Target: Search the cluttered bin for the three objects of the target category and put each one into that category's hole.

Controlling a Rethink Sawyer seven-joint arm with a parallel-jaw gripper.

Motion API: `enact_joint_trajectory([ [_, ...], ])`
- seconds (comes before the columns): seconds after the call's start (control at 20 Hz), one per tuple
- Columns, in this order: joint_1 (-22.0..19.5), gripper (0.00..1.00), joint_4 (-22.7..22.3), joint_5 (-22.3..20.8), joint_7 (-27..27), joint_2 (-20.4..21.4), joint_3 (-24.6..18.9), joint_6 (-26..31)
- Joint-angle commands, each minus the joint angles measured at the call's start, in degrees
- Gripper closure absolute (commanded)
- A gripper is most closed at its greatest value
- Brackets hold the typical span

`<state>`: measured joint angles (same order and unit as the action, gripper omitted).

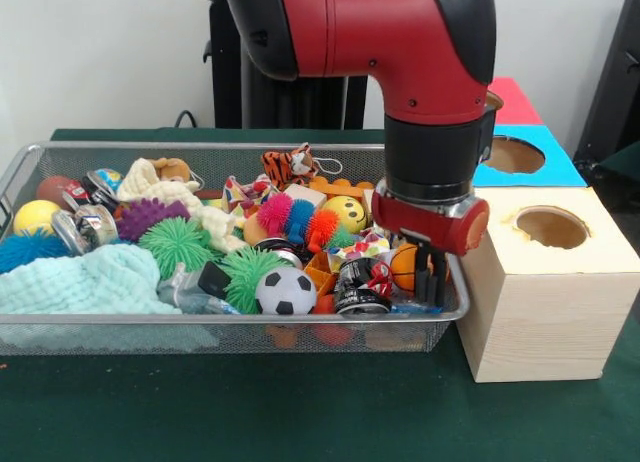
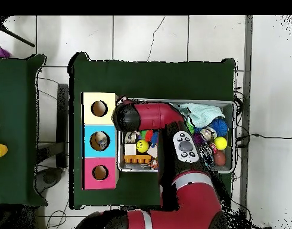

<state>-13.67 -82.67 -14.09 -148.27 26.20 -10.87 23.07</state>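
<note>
The silver wire-mesh bin (image 1: 235, 327) is full of toys and also shows in the overhead view (image 2: 229, 107). My gripper (image 1: 430, 282) reaches down into the bin's right end, next to the plain wooden box (image 1: 545, 302), among a small basketball (image 1: 403, 267) and a dark can (image 1: 358, 285). One see-through crinkled plastic bottle (image 1: 182, 290) lies low between two green spiky balls near the bin's front. A bit of blue (image 1: 412, 307) shows under the gripper; I cannot tell what it is. In the overhead view the arm's wrist (image 2: 127, 117) hides the gripper.
Three boxes with round holes stand beside the bin: plain wood (image 2: 99, 108), blue (image 2: 89, 141) and pink (image 2: 99, 173). Something pale lies in the blue box's hole (image 2: 99, 141). A soccer ball (image 1: 286, 291), a teal cloth (image 1: 80, 280) and shiny cans (image 1: 82, 227) fill the bin.
</note>
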Motion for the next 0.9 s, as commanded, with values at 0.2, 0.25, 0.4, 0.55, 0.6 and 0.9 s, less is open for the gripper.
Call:
enact_joint_trajectory([
  [0.2,0.1,1.00,-9.6,4.2,-2.0,11.4,0.6,9.8],
  [0.25,-0.3,1.00,-9.5,4.2,-1.3,11.2,0.3,10.4],
  [0.4,-1.0,1.00,-9.6,4.5,0.2,12.4,0.1,12.4],
  [0.55,-1.2,1.00,-10.0,4.7,0.9,13.6,-0.1,13.8],
  [0.6,-1.4,1.00,-10.2,4.8,1.1,13.9,-0.3,14.1],
  [0.9,-2.7,1.00,-10.3,3.7,2.5,12.4,-1.3,11.3],
])
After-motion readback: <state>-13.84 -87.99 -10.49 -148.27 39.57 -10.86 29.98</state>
